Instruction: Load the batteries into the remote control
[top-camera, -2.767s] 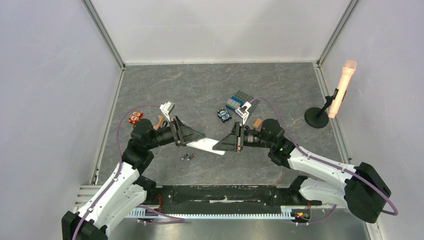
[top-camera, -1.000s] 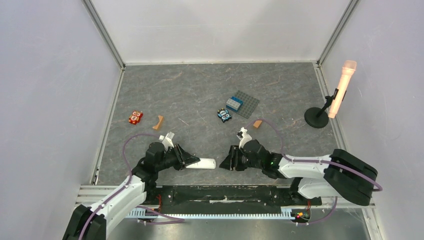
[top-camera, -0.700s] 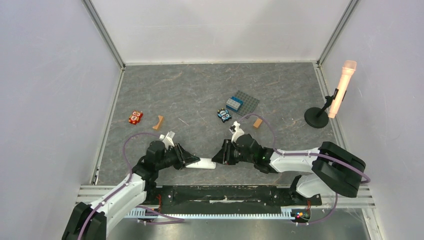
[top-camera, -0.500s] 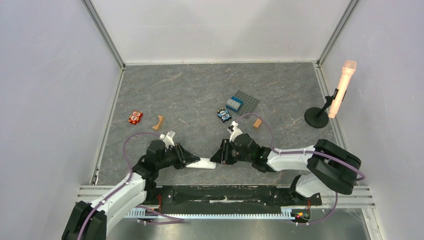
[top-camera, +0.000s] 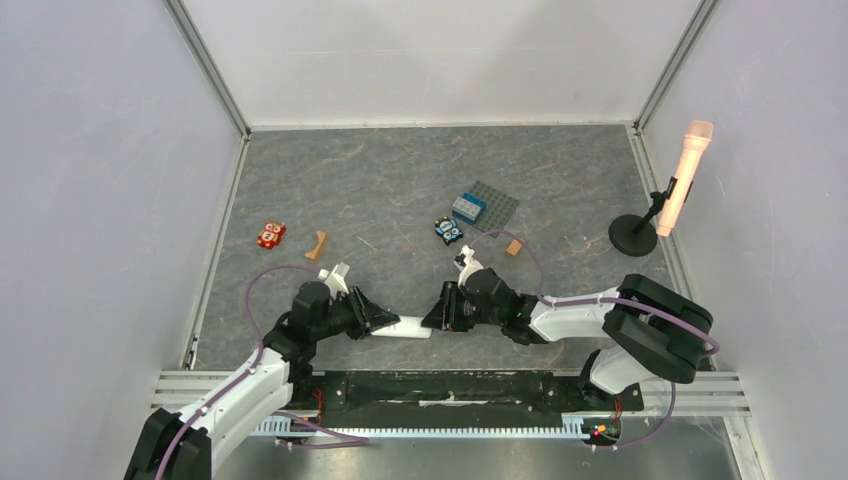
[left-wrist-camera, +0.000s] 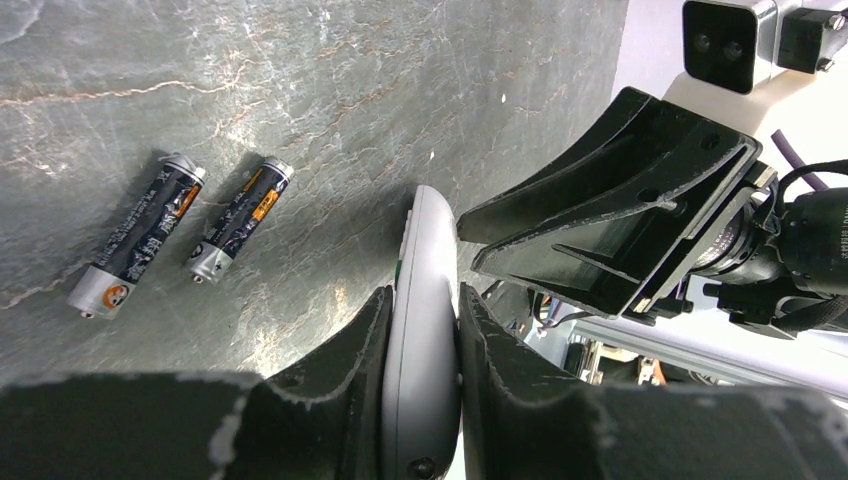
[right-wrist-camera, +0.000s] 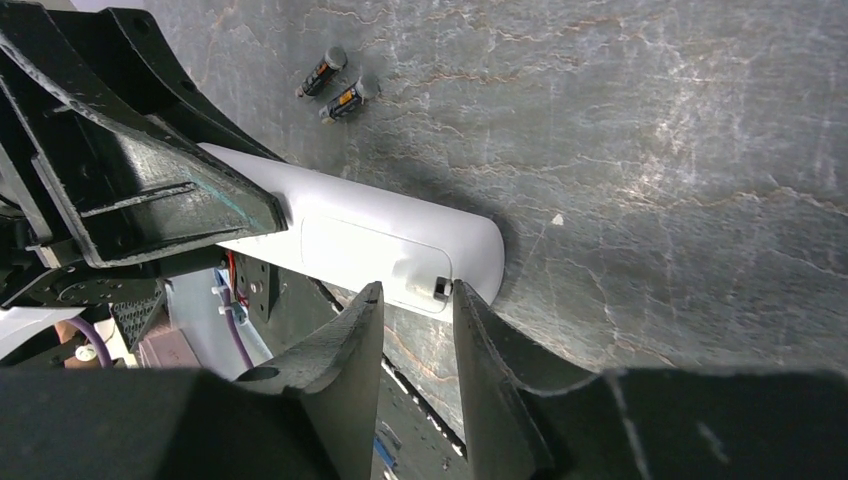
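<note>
While both arms lie low over the grey stone-patterned surface (top-camera: 400, 180), the top view shows the black left tool (top-camera: 388, 322) closed on the left end of the slim white plastic remote control (top-camera: 412, 326). The remote lies near the front edge, between the two arms. The black right tool (top-camera: 432, 317) is at the right end of the remote. Farther back on the surface are a small red-orange block (top-camera: 270, 235), a grey studded plate (top-camera: 492, 208) that carries a blue brick, and a small orange-brown block (top-camera: 515, 246). A pale orange microphone (top-camera: 684, 175) stands on a black base at the right side.

In the left wrist view, the two fingers (left-wrist-camera: 352, 350) press on both sides of the remote, which is turned on its edge. The two small dark batteries with silvery ends (left-wrist-camera: 185, 235) lie side by side on the surface, just left of the remote and not touching it. The right tool faces the tip of the remote.

In the right wrist view, the plain back of the remote is visible, with a rectangular cover panel (right-wrist-camera: 365, 248) in it. The right jaws stand a little apart at the near edge of this end, beside a small dark latch (right-wrist-camera: 440, 291). Whether they touch the remote, I cannot tell. The batteries lie beyond the remote.
</note>
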